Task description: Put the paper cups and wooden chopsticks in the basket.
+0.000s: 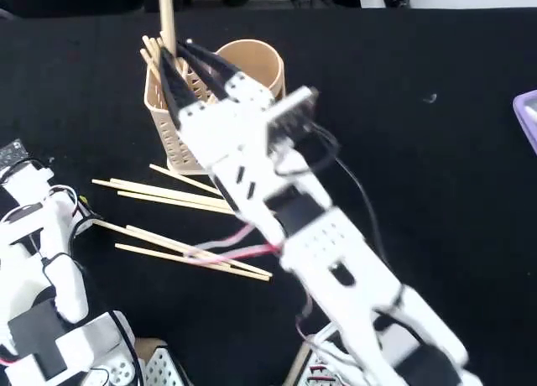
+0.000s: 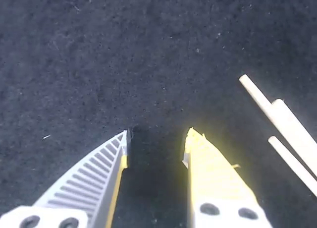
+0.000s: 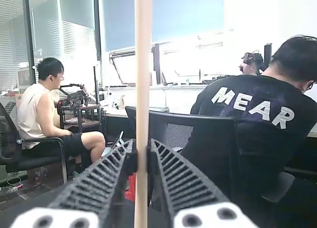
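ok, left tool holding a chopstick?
No, the left tool is open over the black table, and the chopsticks lie apart from it.

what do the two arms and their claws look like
The left arm and right arm are white blocky plastic with black sections. The right one has slot-shaped cutouts and trails red and black cables. The right claw has black ribbed triangular fingers; the left claw has pale ribbed ones, tinted yellow.

Paper cup (image 1: 256, 63) and leaning chopsticks (image 1: 152, 52) sit in the basket (image 1: 168, 138); a held chopstick (image 1: 167, 13) stands upright above; loose chopsticks (image 1: 168, 193) lie beside.
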You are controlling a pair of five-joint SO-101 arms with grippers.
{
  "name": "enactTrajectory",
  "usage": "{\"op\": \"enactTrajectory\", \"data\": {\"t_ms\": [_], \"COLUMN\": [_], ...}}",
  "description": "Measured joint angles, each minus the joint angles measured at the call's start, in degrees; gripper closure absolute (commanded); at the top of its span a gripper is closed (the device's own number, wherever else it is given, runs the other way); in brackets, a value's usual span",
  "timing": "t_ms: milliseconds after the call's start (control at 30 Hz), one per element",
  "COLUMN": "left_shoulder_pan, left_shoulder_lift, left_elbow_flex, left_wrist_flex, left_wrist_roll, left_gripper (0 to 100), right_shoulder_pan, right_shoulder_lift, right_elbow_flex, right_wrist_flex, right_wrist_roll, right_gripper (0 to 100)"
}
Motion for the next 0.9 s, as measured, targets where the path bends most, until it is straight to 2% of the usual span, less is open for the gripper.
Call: {"op": "enactTrajectory", "data": {"t_ms": [267,533,800,900], "left_shoulder_pan": [0.09,0.09,0.09,0.09], "left_shoulder_lift": [0.0,0.0,0.0,0.0], "left_elbow_flex": [0.0,0.0,0.0,0.0], "left_wrist_flex": [0.0,0.0,0.0,0.0], "left_wrist_roll": [0.0,0.0,0.0,0.0], "left_gripper": [81,81,81,81], "right_shoulder_pan": [0.0,4.04,4.4,4.31], "right_shoulder_lift": [16.7,21.1,20.13,18.37], "right_elbow_flex": [-13.54,-13.36,-5.1,-2.64], "right_wrist_flex": [-0.88,-0.88,-1.49,-2.02], "right_wrist_roll": [0.0,0.0,0.09,0.18], "right_gripper": [98.8,98.7,98.5,91.5]}}
